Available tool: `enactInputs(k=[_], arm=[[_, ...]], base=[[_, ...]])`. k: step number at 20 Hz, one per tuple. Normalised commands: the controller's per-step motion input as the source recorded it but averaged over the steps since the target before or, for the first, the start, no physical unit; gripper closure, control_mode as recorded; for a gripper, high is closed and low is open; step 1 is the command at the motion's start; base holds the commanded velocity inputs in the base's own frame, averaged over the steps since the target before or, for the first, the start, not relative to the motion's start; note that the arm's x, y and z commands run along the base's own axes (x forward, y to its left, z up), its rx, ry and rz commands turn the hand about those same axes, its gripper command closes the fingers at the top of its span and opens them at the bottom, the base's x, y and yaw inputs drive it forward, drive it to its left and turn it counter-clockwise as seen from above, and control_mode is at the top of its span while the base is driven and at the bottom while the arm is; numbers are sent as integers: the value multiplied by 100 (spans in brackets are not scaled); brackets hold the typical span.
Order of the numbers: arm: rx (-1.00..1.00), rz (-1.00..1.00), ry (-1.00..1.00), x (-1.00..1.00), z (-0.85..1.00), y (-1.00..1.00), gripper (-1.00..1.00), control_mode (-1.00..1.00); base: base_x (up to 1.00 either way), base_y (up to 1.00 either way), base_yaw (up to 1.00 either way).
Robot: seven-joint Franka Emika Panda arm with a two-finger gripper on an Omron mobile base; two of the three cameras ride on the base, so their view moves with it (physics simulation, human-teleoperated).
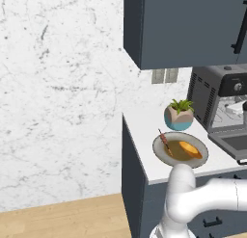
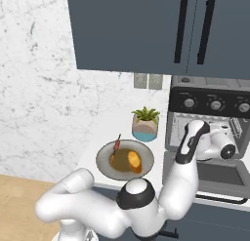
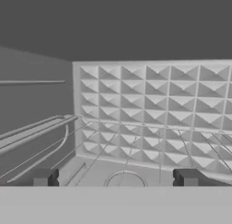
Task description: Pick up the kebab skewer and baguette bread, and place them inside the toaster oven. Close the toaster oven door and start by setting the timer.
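- Toaster oven (image 2: 210, 132) at the right end of the white counter (image 1: 144, 136), door (image 2: 215, 179) dropped flat. Left base view cuts it off at the right frame edge; three knobs show in the right base view, their markings too small to read.
- Arm reaches into the oven mouth. In the right base view the wrist and hand cover much of the cavity, and the finger ends are hidden inside.
- Gripper (image 3: 116, 177): seen from the hand camera, two dark tips stand wide apart with nothing between them — released, empty.
- Hand view looks into the oven interior: a studded back wall (image 3: 154, 109), wire rack (image 3: 54, 132) bars running across at lower left, a faint round mark on the floor between the tips. All grey; hard to separate rack wires from side-wall ridges.
- Kebab skewer (image 1: 165, 142) lies on the grey plate (image 1: 159, 150), its stick end poking over the rim toward the wall. Chunks too small to count.
- Baguette bread (image 1: 189, 149) on the same plate, just beside the skewer, on the side nearer the oven. Cannot tell whether the two touch.
- Plate's near edge is partly covered by the arm's white elbow in the left base view.
- Small potted plant (image 1: 179, 114) stands behind the plate, near the oven's vented side.
- Wall outlet (image 2: 148, 81) under the dark upper cabinets (image 2: 146, 30).
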Motion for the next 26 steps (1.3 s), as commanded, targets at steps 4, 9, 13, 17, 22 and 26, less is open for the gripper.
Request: enactInputs(k=[4, 9, 13, 17, 22, 26], arm=[[-3, 0, 0, 39, -22, -20, -100, -100], [-4, 0, 0, 27, -34, -17, -100, -100], [-7, 0, 2, 0, -54, -14, -100, -100], [-10, 0, 6, -7, -71, -16, -100, -100], [-13, 0, 9, -26, -80, -13, -100, -100], [-14, 0, 6, -72, -89, -21, -100, -100]], base=[[0, 0, 0], [0, 0, 0], [0, 0, 0], [0, 0, 0], [0, 0, 0], [0, 0, 0]])
